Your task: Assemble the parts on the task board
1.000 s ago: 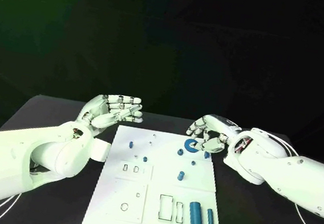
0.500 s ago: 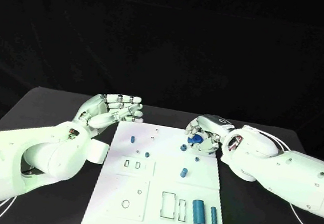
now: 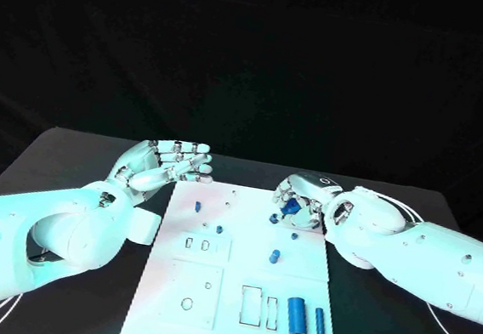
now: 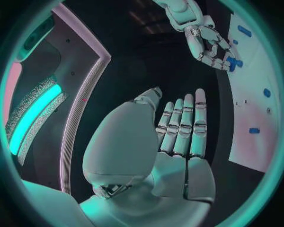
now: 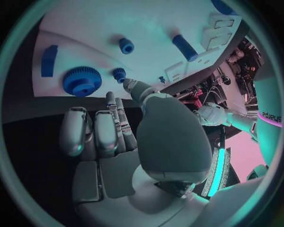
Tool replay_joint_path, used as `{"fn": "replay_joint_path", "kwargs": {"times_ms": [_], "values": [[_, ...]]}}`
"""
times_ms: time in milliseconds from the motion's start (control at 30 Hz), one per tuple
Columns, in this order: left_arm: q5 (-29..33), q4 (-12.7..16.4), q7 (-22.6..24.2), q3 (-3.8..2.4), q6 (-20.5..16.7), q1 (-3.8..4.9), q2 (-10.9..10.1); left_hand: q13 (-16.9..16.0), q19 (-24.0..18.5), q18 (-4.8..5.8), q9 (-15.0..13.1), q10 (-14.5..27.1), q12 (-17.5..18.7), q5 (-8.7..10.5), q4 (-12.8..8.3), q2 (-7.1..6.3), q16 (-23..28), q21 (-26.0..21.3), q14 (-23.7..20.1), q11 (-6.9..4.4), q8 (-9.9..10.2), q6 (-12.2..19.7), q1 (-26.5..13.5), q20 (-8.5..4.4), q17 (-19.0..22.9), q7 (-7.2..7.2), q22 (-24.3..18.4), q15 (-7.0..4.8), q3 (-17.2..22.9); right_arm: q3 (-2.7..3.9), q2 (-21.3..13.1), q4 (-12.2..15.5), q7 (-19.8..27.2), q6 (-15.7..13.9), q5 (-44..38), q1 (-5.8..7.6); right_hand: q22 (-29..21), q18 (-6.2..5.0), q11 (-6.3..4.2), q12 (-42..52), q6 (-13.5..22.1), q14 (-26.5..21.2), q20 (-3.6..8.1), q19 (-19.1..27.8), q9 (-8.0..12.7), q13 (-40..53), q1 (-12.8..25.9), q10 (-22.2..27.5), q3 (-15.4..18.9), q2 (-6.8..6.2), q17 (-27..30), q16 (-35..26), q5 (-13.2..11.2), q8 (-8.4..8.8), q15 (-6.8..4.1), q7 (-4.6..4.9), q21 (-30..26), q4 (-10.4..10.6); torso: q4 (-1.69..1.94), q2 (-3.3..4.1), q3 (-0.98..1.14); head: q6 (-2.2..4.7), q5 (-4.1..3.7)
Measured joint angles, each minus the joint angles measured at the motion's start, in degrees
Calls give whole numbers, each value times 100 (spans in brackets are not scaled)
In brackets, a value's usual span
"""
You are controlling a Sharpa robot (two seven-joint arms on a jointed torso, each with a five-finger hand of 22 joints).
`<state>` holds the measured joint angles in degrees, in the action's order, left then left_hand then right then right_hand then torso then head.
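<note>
The white task board [image 3: 236, 321] lies in the middle of the black table. A blue gear [image 3: 293, 207] lies near its far right edge. My right hand [image 3: 311, 200] hangs over the gear with its fingers bent down. In the right wrist view the gear [image 5: 82, 81] lies flat on the board [image 5: 89, 38] just past the fingertips, and no finger closes round it. A small blue peg [image 5: 119, 74] stands by the thumb. My left hand [image 3: 165, 164] is held palm up beside the board's far left corner, fingers straight and together, holding nothing.
Two blue cylinders [image 3: 294, 316] [image 3: 320, 321] lie side by side at the board's near right, beside rectangular slots. Small blue pegs [image 3: 198, 207] [image 3: 219, 229] and a short blue cylinder [image 3: 272, 258] stand along the board's middle. Black table lies on both sides.
My right hand has shifted over the gear, which showed as an open ring before and is now half hidden under the fingers. The left hand has stayed where it was.
</note>
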<state>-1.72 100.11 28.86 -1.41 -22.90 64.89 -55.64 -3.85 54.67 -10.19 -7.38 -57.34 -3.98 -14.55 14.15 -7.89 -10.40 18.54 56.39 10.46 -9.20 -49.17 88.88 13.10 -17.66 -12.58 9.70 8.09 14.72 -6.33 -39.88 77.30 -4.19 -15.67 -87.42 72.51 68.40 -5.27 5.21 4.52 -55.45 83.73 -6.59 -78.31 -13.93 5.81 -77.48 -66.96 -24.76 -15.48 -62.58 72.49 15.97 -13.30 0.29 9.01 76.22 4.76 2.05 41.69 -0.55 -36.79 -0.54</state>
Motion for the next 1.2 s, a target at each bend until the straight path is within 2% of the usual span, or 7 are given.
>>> {"fn": "replay_joint_path", "kwargs": {"times_ms": [200,600,700,733,800,900,1200], "values": [[6,4,-6,-2,14,1,-2,0,0,0,0,0,0,0,0,0,0,0,0,0,0,0,0,0,0,0,0,0,0,-21,54,-61,-25,93,-17,-25,69,0,11,24,0,0,21,-21,-7,2,0,-30,-33,0,-41,43,0,0,0,0,44,33,5,15,-1,4,4],[10,31,-17,-12,35,12,-29,0,0,0,-1,0,0,0,0,0,0,0,-20,-1,0,0,0,0,-6,0,5,20,0,-32,145,-162,-36,195,-30,-83,179,0,-30,45,-89,0,3,-39,-69,12,-52,-134,-225,53,-103,146,0,-66,0,-20,111,78,2,38,-2,-48,23],[13,34,-20,-13,37,15,-35,0,0,1,-1,0,0,0,0,0,0,0,-20,0,0,0,0,0,-12,0,5,20,0,-32,152,-165,-37,202,-30,-92,255,13,-61,74,-138,-1,24,-60,-122,21,-49,-204,-306,56,-138,210,-183,-118,0,-52,168,160,1,40,-1,-59,28],[13,35,-22,-13,38,16,-35,0,0,0,-1,0,0,0,0,0,0,0,-20,-1,0,0,0,0,-12,0,5,20,0,-32,153,-167,-38,203,-30,-94,283,75,-50,74,-169,0,24,-60,-136,26,-50,-236,-334,56,-148,227,-218,-133,0,-60,177,169,1,40,-1,-62,30],[14,35,-25,-14,40,18,-36,0,0,0,-1,0,0,0,9,0,14,0,-20,-1,0,0,0,0,-12,0,5,20,9,-32,158,-171,-39,203,-25,-97,332,89,-75,111,-211,10,54,-91,-175,32,-102,-289,-412,108,-155,242,-282,-180,-10,-85,217,172,1,40,-1,-63,31],[16,35,-30,-14,42,19,-37,0,0,0,-1,0,0,0,16,0,22,0,-20,-1,0,0,0,0,-12,0,5,20,16,-32,165,-175,-39,201,-10,-98,353,89,-81,112,-250,21,54,-90,-208,45,-102,-306,-439,108,-156,242,-314,-200,-21,-84,217,200,-1,40,0,-67,31],[19,31,-46,-15,50,23,-37,0,0,0,-1,0,0,0,16,0,22,0,-20,-1,0,0,0,0,-18,0,11,20,16,-31,199,-180,-39,155,49,-101,465,89,-146,177,-332,38,89,-126,-322,84,-102,-454,-570,234,-184,321,-401,-310,-44,-125,284,219,-6,46,3,-63,33]]}}
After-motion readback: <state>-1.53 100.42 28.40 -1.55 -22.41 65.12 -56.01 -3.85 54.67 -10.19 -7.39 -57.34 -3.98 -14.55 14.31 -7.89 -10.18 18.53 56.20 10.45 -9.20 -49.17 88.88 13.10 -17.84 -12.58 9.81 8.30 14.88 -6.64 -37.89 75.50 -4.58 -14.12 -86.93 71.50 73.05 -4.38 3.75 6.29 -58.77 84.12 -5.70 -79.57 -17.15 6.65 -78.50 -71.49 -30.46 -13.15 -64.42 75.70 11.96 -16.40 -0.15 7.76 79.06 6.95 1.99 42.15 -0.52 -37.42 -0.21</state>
